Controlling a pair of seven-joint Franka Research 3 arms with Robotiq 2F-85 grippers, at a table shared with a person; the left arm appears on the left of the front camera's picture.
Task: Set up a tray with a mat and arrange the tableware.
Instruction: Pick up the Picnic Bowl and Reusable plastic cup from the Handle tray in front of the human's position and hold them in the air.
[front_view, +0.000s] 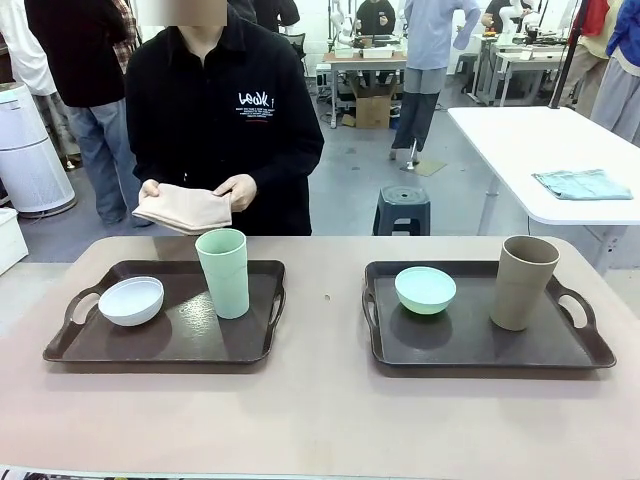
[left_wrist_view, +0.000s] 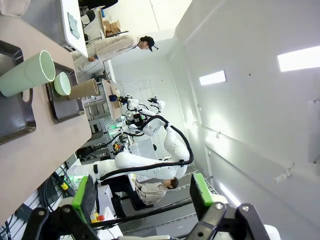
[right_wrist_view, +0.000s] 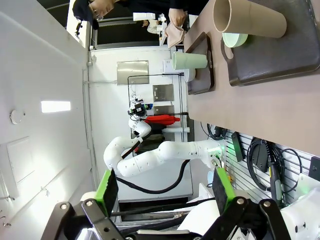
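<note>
White bowl (front_view: 131, 300) at left tray (front_view: 160, 357)'s left end, pale green cup (front_view: 223, 272) near its far right corner; mint bowl (front_view: 425, 289) and tan cup (front_view: 523, 282) on right tray (front_view: 490, 362). No mat (front_view: 183, 209) laid yet: person's hands (front_view: 238, 190) hold it folded at table (front_view: 320, 420)'s far edge, probably for you. Your left gripper (left_wrist_view: 142, 191) and right gripper (right_wrist_view: 164, 186): both open, empty. Busy lab behind.

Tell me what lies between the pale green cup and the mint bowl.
Front view: the inner handle of the left tray, a bare strip of table, then the inner handle of the right tray.
</note>
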